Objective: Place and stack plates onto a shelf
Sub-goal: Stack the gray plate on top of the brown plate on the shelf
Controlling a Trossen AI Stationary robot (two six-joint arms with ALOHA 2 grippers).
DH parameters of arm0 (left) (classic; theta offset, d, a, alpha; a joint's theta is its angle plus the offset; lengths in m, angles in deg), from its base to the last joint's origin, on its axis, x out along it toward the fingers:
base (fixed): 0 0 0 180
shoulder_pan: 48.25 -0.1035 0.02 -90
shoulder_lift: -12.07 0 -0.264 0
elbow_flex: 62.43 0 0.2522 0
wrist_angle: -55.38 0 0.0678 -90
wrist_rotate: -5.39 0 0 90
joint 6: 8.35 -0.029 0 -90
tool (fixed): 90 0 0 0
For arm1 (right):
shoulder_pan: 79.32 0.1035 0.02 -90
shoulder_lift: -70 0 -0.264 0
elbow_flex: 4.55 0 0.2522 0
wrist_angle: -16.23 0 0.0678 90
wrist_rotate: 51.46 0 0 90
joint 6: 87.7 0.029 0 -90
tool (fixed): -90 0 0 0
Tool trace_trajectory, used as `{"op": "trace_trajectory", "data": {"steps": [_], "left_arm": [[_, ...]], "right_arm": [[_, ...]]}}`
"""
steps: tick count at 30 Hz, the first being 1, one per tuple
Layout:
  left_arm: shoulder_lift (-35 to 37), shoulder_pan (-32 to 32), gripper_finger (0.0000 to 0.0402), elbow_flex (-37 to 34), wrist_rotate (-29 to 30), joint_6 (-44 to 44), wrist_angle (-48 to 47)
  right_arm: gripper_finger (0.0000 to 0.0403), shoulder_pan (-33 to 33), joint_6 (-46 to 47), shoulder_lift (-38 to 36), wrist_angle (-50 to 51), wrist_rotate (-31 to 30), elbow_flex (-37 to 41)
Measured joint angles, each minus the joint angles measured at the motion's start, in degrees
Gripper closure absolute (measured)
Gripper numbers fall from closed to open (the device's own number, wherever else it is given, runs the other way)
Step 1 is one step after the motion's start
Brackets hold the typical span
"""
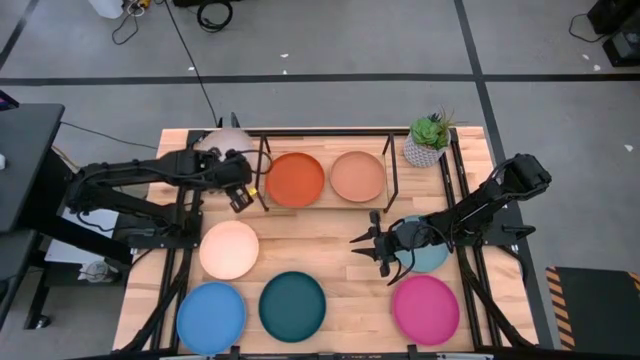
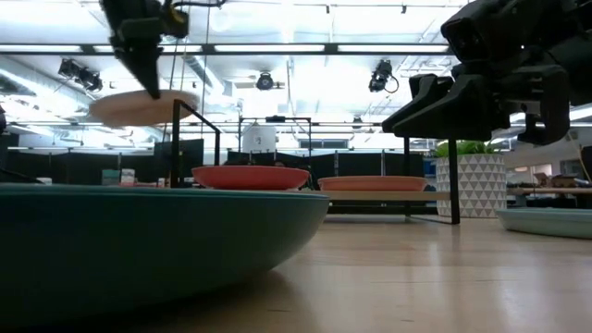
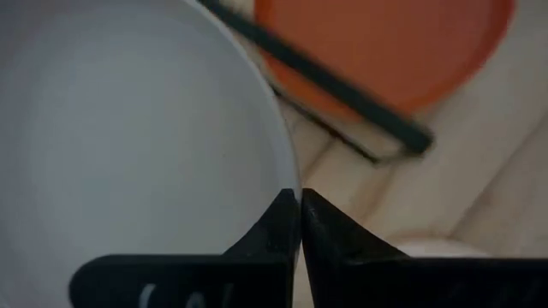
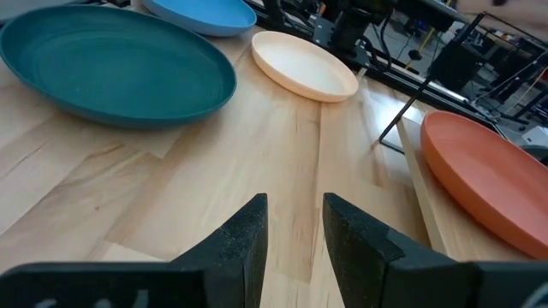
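1. The left gripper (image 1: 243,190) sits in the upper left of the high view, at the left end of the shelf (image 1: 392,172). Its fingers (image 3: 282,224) are pressed together on the rim of a white plate (image 1: 222,141), holding it above the table (image 1: 320,250).
2. In the low view the same plate (image 2: 143,104) hangs in the upper left of the frame, raised above the shelf's black rod (image 2: 175,139).
3. An orange plate (image 1: 295,179) and a peach plate (image 1: 357,175) lie side by side on the shelf board, in the upper middle of the high view.
4. The right gripper (image 1: 365,243) is right of centre in the high view, over bare wood. Its fingers (image 4: 242,239) are spread apart with nothing between them.
5. A pale teal plate (image 1: 428,258) lies partly under the right arm, right of centre.
6. A cream plate (image 1: 229,249) lies left of centre.
7. Along the bottom of the high view lie a blue plate (image 1: 211,316), a dark teal plate (image 1: 292,305) and a magenta plate (image 1: 425,309), from left to right.
8. A potted plant (image 1: 428,140) stands at the shelf's right end.
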Motion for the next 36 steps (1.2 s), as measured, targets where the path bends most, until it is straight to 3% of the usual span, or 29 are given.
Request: {"op": "trace_trajectory", "data": {"steps": [4, 11, 16, 21, 26, 36], "left_arm": [[-0.02, 1.28, 0.0387, 0.11, -0.33, -7.5, 10.5], [-5.01, 5.53, 0.0387, 0.24, -2.29, -30.06, 33.61], [-12.7, 5.65, 0.0386, 0.27, -7.06, -37.5, 40.91], [-22.58, 4.85, 0.0386, 5.14, -11.93, -41.53, 41.16], [-30.83, 3.61, 0.0386, 12.37, -20.48, -44.41, 40.02], [-43.84, 1.17, 0.0386, 27.14, -24.62, -55.86, 28.94]], "right_arm": [[0.0283, 0.0, 0.74, 0.0, 0.75, 0.0, 0.01], [0.0283, -0.09, 3.13, 0.0, 3.21, -1.7, 0.02], [0.0283, 0.81, 4.96, 0.0, 4.18, -2.61, 0.04], [0.0283, 2.19, 6.27, 0.0, 4.35, -2.95, 0.02], [0.0283, 5.29, 6.5, 0.0, 4.71, -2.64, 0.02], [0.0282, 11.24, 7.85, 0.0, 5.56, -2.41, 0.0]]}}
